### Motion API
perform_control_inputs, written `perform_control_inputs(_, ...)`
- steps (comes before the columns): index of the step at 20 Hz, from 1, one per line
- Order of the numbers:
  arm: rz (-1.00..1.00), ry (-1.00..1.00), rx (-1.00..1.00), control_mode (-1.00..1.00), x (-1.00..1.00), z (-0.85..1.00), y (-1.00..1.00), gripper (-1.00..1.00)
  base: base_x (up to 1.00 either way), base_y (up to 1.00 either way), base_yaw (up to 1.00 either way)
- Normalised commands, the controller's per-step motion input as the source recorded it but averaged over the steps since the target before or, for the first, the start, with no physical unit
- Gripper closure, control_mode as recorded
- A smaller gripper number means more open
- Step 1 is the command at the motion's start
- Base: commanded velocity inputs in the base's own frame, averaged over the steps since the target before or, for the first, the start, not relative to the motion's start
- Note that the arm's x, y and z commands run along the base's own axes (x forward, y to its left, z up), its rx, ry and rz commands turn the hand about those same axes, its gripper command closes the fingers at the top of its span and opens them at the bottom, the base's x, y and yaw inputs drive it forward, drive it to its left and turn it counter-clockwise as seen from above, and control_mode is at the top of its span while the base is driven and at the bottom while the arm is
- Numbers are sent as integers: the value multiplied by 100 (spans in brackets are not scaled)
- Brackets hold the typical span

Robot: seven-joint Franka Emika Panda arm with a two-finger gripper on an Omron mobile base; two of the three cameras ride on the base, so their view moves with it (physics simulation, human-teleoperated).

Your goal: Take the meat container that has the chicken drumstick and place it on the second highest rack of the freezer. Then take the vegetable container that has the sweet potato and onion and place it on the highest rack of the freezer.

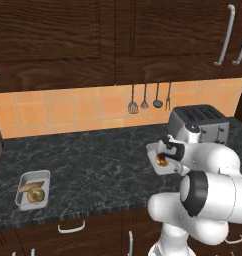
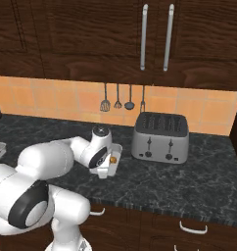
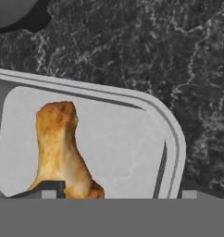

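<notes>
The meat container (image 3: 171,139) is a pale grey tray on the dark counter, with the golden-brown chicken drumstick (image 3: 58,143) lying in it. My gripper (image 3: 119,190) hovers low over it, open. One fingertip stands inside the tray beside the drumstick, the other outside the tray's wall, so the wall lies between them. From the left base camera the same tray (image 1: 152,150) shows under my hand, beside the toaster. The vegetable container (image 1: 23,200) sits far to the left near the counter's front edge, holding the sweet potato (image 1: 28,187) and the onion (image 1: 36,195). The freezer and its racks are out of view.
A silver toaster (image 1: 200,122) stands just right of the meat container, close to my hand. Kitchen utensils (image 1: 149,100) hang on the orange tiled wall behind. Dark wooden cabinets hang above, and drawers with handles (image 1: 71,228) run below the counter edge.
</notes>
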Motion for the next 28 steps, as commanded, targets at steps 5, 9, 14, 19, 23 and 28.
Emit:
perform_control_inputs(5,-1,0,0,-100,7,-19,0,-100,0,0,0)
perform_control_inputs(9,-4,-11,0,-100,-53,-19,0,-100,0,0,0)
perform_control_inputs(14,-5,-6,0,-100,-28,-20,0,-100,0,0,0)
perform_control_inputs(19,-3,3,0,-100,12,-25,0,100,0,0,0)
perform_control_inputs(23,0,4,0,-100,3,-10,0,100,0,0,0)
perform_control_inputs(28,0,-3,0,-100,-1,0,1,100,0,0,0)
